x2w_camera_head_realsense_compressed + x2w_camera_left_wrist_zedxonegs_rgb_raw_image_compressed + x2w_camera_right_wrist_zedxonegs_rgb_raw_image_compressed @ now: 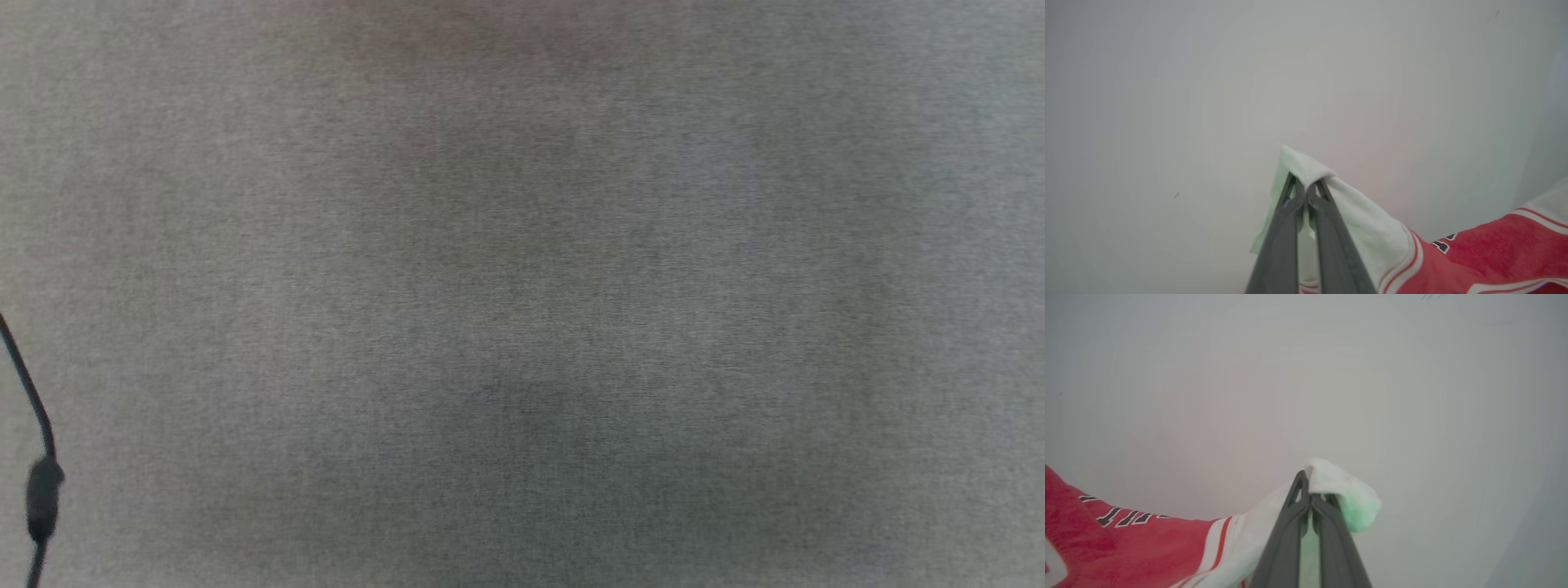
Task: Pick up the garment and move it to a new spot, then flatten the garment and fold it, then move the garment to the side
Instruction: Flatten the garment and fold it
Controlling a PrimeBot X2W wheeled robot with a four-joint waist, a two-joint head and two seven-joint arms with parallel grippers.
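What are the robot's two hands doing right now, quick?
Left gripper: shut, pinching the red shirt by a white sleeve.
Right gripper: shut, pinching white sleeve cloth of the same shirt.

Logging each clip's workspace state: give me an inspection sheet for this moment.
surface: grey woven cloth
job's things: red jersey with white sleeves, gripped at both
clutter: nothing seen
end effectors: left end effector shut on one sleeve; right end effector shut on the other
cables: black cable at the head view's lower left
surroundings: pale blank backdrop in the wrist views
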